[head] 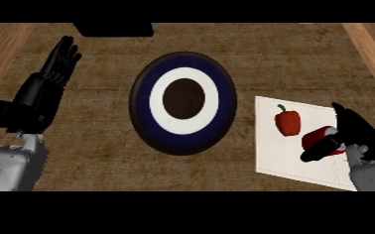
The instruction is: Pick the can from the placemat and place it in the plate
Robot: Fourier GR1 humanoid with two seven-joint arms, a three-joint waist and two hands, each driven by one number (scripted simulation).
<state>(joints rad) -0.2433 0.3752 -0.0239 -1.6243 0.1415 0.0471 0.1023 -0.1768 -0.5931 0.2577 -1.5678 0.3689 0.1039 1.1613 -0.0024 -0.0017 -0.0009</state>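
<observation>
The counter point(293, 54) looks like rough, matt brown wood with streaky grain, with paler smooth wood strips along its left and right edges. The plate point(183, 144) appears smooth, ringed in dark blue, white and brown. The placemat point(282, 153) is flat, matt white. The red bell pepper point(288, 122) and red can point(319, 138) look smooth.

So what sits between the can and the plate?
In the head view, a red pepper on the white placemat lies between the can and the plate.
</observation>
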